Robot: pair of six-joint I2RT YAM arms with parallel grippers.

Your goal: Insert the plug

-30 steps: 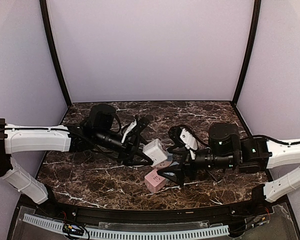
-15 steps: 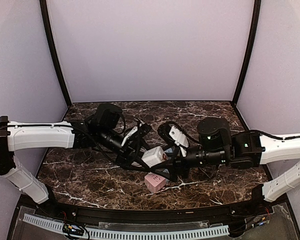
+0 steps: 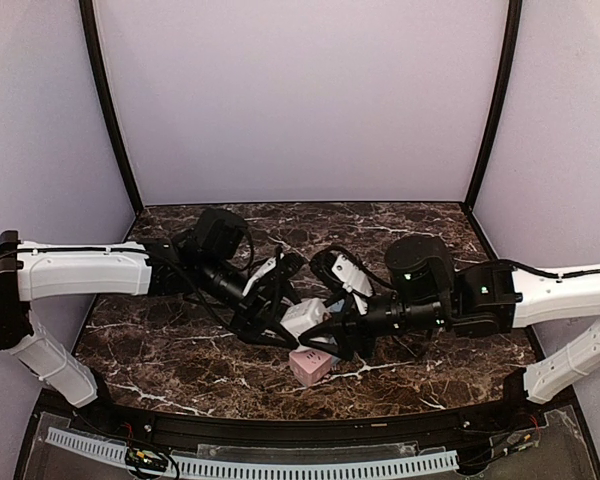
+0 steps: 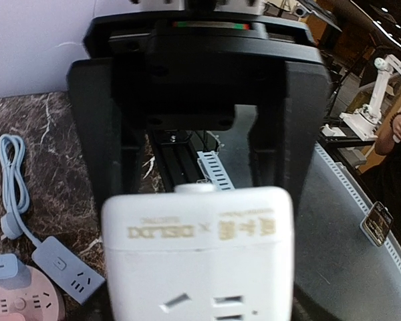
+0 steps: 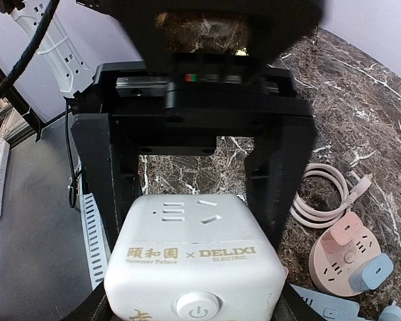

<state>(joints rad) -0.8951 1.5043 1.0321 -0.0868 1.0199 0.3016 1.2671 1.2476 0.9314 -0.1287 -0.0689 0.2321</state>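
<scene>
A white socket cube point(image 3: 305, 317) with gold lettering hangs above the table between both arms. My right gripper point(image 3: 332, 328) is shut on its near end, and the power button point(image 5: 197, 309) faces the right wrist camera. My left gripper point(image 3: 278, 318) stands open, its fingers point(image 5: 117, 180) still flanking the cube's far end. The cube's socket face point(image 4: 200, 304) fills the bottom of the left wrist view. A blue plug point(image 5: 375, 271) sits in a round pink socket point(image 5: 341, 257) on the table.
A pink socket cube point(image 3: 310, 366) lies on the marble just below the grippers. A coiled pink cable point(image 5: 327, 194), a light blue cable point(image 4: 13, 170) and a grey-blue power strip point(image 4: 67, 267) lie around the round socket. A slotted white cable duct point(image 3: 250, 465) runs along the near edge.
The right arm swung left up to the white cube and its jaws closed on it. The left jaws widened off the cube. The cube sank slightly toward the table.
</scene>
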